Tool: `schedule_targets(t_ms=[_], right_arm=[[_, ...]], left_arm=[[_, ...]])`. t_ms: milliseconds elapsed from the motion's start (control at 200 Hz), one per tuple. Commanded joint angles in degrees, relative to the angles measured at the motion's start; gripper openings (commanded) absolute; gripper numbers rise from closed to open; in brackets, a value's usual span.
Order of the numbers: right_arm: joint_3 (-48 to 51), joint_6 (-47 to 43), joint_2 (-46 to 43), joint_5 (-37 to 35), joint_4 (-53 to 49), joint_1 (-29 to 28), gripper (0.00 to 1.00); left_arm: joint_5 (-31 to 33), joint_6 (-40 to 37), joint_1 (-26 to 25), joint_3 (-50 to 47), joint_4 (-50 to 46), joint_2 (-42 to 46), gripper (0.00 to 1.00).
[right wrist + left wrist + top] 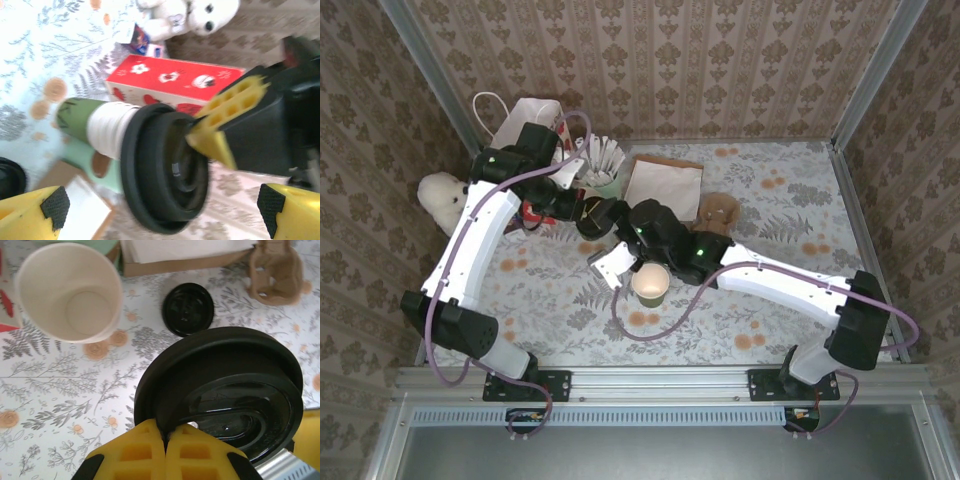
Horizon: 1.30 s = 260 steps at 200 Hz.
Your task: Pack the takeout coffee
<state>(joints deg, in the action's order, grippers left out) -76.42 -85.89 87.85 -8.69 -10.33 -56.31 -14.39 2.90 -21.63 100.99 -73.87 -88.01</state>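
Black plastic lid (220, 390) was found pinched by its rim in the left gripper (165, 432), whose yellow fingers were closed tight on it, above the floral table (60, 405). We noted the right gripper (160, 210) with its jaws spread wide and nothing held, the lid hanging ahead of them. The takeout coffee cup (650, 285) stood upright and lidless near the table's middle, just beside the right wrist. Crowding the left gripper's side we recorded a second black lid (188, 308) lying on the table, a stack of lidless cups (70, 290), a red box (170, 82), a brown cup carrier (277, 275) and a flat paper bag (665, 185). A white teddy bear (195, 15) lay at the left edge.
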Motion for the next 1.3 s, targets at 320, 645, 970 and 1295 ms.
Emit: schedule_targets(t_ms=[320, 645, 970, 1295], right_arm=[[4.9, 95.86, -9.39, -18.61, 2.9, 3.77, 1.0], [12.09, 138.86, -14.53, 1.29, -10.65, 15.5, 1.0], [26.35, 138.18, -24.65, 9.13, -9.66, 19.66, 1.0], [36.26, 134.13, -29.45, 15.08, -4.29, 20.02, 0.96]], left_arm=[[10.55, 9.42, -3.12, -11.83, 10.13, 7.11, 0.0], [3.83, 17.38, -8.61, -17.22, 16.06, 9.78, 0.0], [3.58, 24.86, -17.26, -16.54, 10.55, 3.52, 0.0], [3.38, 25.37, -24.94, -12.8, 8.84, -5.58, 0.0]])
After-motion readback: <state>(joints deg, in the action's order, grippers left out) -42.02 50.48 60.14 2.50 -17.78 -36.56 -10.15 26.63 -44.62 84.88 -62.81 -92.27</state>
